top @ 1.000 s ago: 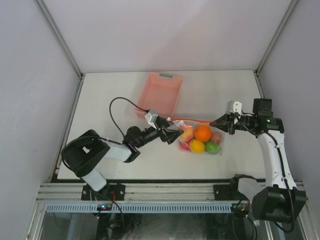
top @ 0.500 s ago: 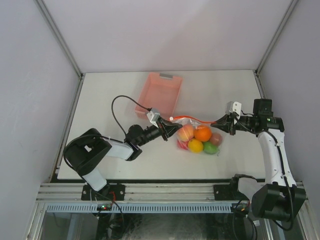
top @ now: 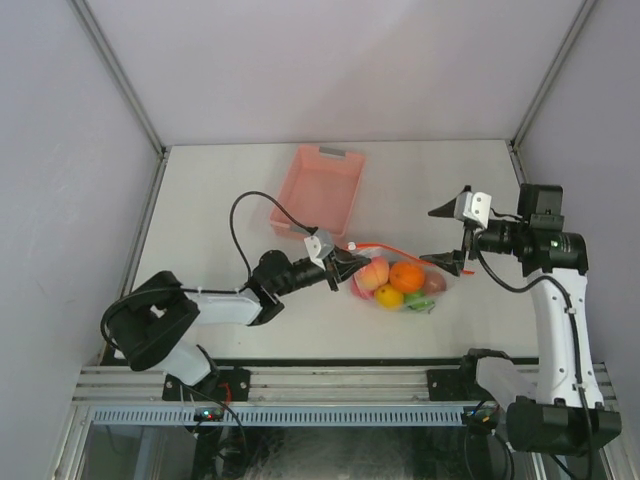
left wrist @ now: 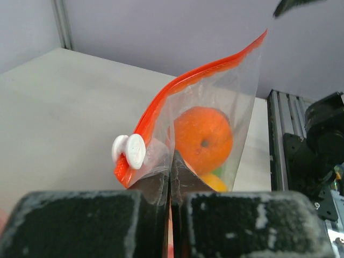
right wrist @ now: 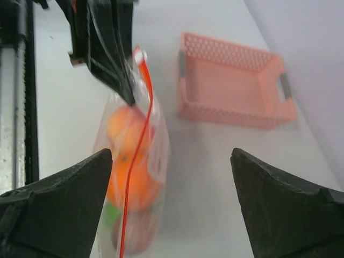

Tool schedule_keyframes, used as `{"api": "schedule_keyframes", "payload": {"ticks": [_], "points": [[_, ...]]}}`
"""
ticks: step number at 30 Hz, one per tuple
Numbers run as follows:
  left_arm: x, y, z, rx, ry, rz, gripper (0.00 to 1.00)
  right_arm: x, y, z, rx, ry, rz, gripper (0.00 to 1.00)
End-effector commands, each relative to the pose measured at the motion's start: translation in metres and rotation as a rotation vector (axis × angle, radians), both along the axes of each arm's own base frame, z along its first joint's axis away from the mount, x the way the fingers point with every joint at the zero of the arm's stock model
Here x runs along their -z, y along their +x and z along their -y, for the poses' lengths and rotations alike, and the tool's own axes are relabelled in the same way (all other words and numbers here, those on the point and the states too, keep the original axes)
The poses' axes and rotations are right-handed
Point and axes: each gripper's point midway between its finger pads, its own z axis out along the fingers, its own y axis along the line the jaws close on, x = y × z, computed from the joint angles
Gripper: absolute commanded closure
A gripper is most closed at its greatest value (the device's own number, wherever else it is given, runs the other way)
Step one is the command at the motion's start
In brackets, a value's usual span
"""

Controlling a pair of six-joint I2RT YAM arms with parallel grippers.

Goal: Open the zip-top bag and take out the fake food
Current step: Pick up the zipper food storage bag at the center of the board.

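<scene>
Nearest you, the fake food (top: 405,277) sits bunched inside the zip-top bag (left wrist: 239,80) on the bench (top: 220,200), right of centre. An orange piece, a yellow one, a peach one and a green one show through the clear plastic. Your left tool (top: 345,266) is clamped tight on the bag's left corner, pinching the film just below the white slider (left wrist: 129,150). The red-orange zipper strip (left wrist: 185,80) climbs away from that pinch along the bag's top edge. Beyond the bag's other end your right tool (top: 442,237) stands wide open with nothing between its fingers. It looks clear of the plastic, though from above the lower finger is too close to the strip's end to be sure. Farthest back, the pink basket (right wrist: 231,114) rests on the bench behind the left tool, apart from the bag
</scene>
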Motion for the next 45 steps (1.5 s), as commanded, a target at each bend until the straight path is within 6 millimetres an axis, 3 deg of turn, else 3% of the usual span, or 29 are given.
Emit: {"api": "schedule_keyframes", "payload": {"ticks": [1,6,11,13,16,23,28,31,34,36,38,45], "points": [[-0.031,-0.009,0.01,0.015,0.079,0.216,1.0,-0.028,-0.013,-0.027,-0.09,-0.022,-0.049,0.09],[-0.034,-0.013,0.013,0.002,0.171,0.28,1.0,-0.026,-0.012,-0.066,-0.184,-0.062,-0.163,0.17],[-0.042,-0.018,0.013,-0.002,0.165,0.295,1.0,-0.01,-0.002,-0.083,-0.179,-0.061,-0.302,0.46],[-0.045,-0.019,0.013,-0.002,0.158,0.296,1.0,-0.001,-0.003,-0.088,-0.188,-0.061,-0.339,0.53],[-0.049,-0.02,0.013,-0.001,0.15,0.3,1.0,0.016,-0.003,-0.092,-0.176,-0.1,-0.348,0.57],[-0.053,-0.022,0.014,0.004,0.137,0.297,1.0,0.034,-0.005,-0.096,-0.193,-0.132,-0.369,0.65],[-0.054,-0.022,0.013,-0.002,0.117,0.288,1.0,0.045,-0.004,-0.098,-0.192,-0.169,-0.365,0.8],[-0.053,-0.023,0.013,0.002,0.108,0.28,1.0,0.048,-0.007,-0.099,-0.207,-0.181,-0.364,0.82],[-0.053,-0.023,0.011,-0.002,0.103,0.279,1.0,0.048,-0.009,-0.1,-0.218,-0.188,-0.358,0.97],[-0.051,-0.023,0.01,-0.006,0.102,0.279,0.99,0.049,-0.01,-0.099,-0.224,-0.192,-0.35,1.0],[-0.049,-0.024,0.007,-0.01,0.092,0.278,0.95,0.046,-0.012,-0.099,-0.23,-0.191,-0.337,1.0],[-0.042,-0.027,-0.001,0.023,-0.004,0.229,0.55,0.026,-0.023,-0.093,-0.273,-0.107,-0.316,1.0]]}}
